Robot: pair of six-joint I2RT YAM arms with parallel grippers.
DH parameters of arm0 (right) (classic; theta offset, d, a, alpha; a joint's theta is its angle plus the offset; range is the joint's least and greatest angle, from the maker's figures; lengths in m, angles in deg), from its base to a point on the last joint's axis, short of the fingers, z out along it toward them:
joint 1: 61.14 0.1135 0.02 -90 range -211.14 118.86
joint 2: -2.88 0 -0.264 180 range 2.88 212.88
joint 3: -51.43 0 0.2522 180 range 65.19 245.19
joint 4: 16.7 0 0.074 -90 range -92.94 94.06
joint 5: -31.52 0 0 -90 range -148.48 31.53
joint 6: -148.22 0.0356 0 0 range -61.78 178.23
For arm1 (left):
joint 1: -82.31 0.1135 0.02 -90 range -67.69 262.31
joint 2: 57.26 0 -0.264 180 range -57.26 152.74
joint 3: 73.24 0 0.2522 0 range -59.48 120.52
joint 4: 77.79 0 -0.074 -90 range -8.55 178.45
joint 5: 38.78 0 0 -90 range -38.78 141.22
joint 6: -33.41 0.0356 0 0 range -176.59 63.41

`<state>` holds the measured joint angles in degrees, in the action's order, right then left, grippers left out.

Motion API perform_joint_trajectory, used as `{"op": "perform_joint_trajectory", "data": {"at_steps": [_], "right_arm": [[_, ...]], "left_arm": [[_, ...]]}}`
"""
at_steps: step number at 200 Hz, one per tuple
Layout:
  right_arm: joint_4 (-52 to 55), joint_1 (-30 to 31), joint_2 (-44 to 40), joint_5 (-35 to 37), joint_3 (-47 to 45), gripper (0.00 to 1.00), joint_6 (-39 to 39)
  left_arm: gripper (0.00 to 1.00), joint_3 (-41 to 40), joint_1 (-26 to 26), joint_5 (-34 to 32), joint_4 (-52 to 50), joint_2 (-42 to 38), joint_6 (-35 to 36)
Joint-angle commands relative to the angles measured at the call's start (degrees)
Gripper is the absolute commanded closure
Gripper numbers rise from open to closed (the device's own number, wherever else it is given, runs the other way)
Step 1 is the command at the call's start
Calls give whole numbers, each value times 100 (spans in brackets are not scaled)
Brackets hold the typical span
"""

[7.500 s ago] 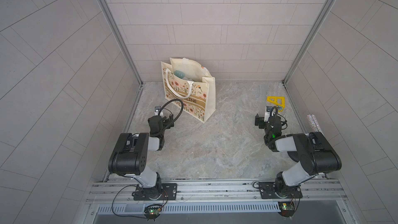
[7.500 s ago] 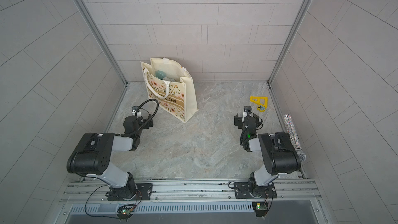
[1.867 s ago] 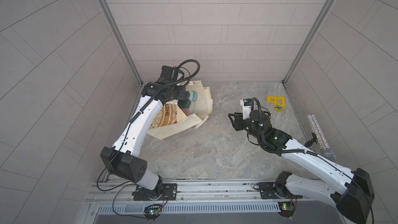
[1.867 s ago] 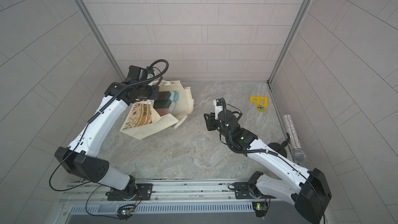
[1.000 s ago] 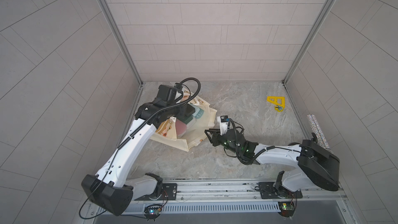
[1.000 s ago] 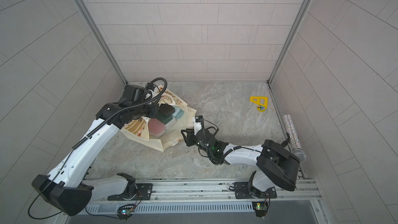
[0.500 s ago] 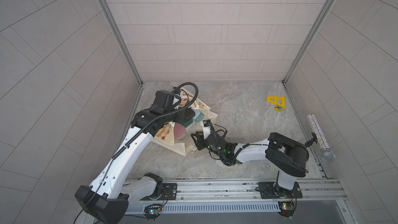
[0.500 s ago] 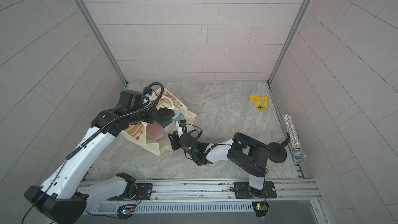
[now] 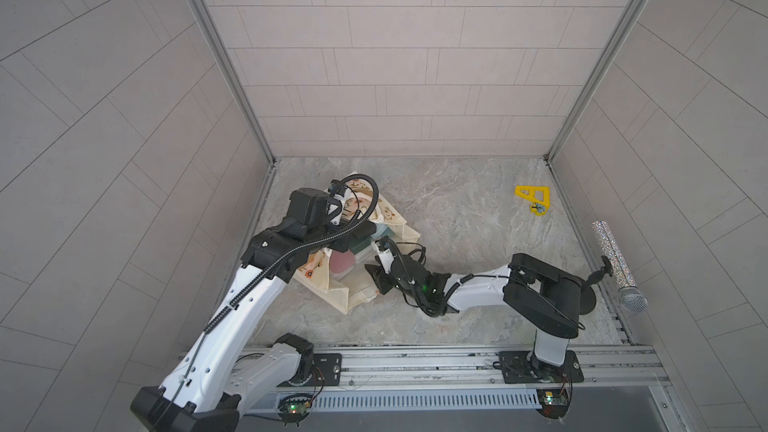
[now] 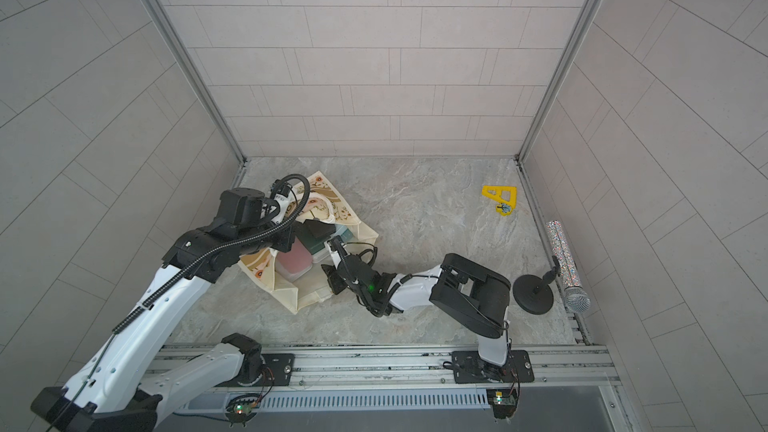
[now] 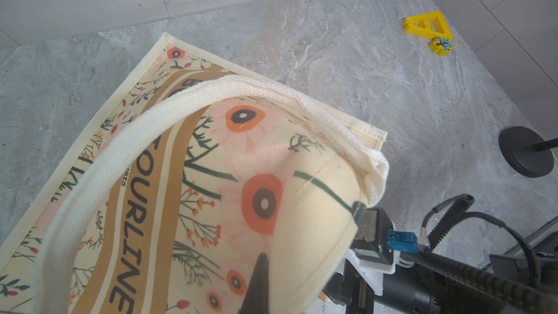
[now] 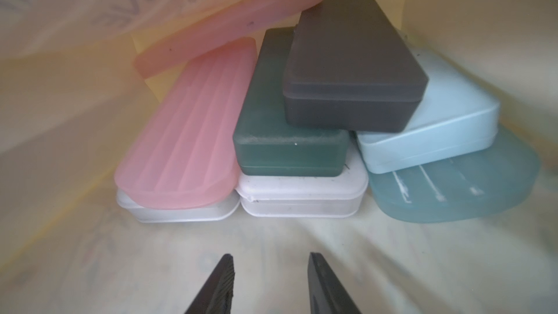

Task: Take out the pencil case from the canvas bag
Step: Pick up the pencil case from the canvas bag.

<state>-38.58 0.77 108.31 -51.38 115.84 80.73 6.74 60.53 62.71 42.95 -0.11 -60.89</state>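
Translucent plastic cases are stacked inside the canvas bag (image 9: 400, 232), none yet taken out. In the right wrist view, a pink case (image 12: 187, 134) is laid over a white case (image 12: 181, 214). Beside it a dark green case (image 12: 283, 134) is set on a second white case (image 12: 302, 199). A dark grey case (image 12: 353, 64) is perched on the green one and partly on a pale blue case (image 12: 428, 122), which is tilted over a teal case (image 12: 471, 185). Another pink case (image 12: 229, 22) is propped against the cloth wall behind the pile.

The bag is laid on its side on the left part of the marbled table (image 9: 457, 209), its mouth turned toward the right arm. Its printed upper wall is held raised by the left gripper (image 11: 261, 270), which is clenched on the fabric near the white handle (image 11: 120, 146).

The right gripper (image 12: 270, 256) is pushed into the mouth, just short of the white cases. Its jaws are parted and nothing is gripped between them.

Well apart, near the far right corner, a yellow triangular piece (image 10: 500, 197) is seen. A glittery microphone (image 10: 567, 263) on a black round stand (image 10: 533, 295) is placed at the table's right edge.
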Motion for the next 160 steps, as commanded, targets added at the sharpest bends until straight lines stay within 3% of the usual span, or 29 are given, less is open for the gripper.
{"op": "perform_joint_trajectory", "data": {"at_steps": [1, 23, 72, 131, 160], "right_arm": [[161, 112, -223, 252, 36, 53, -553], [205, 276, -154, 537, 154, 51, -887], [-4, 383, 44, 180, 446, 48, -898], [111, 409, 484, -185, 905, 25, -1150], [24, 462, 656, -93, 1040, 17, -850]], "left_arm": [[100, -20, -18, 230, 298, -182, 68], [100, -50, -12, 248, 347, -217, 68], [100, -64, -11, 222, 365, -223, 51], [100, -70, -14, 253, 374, -185, 24], [100, -75, -10, 232, 388, -189, 16]]}}
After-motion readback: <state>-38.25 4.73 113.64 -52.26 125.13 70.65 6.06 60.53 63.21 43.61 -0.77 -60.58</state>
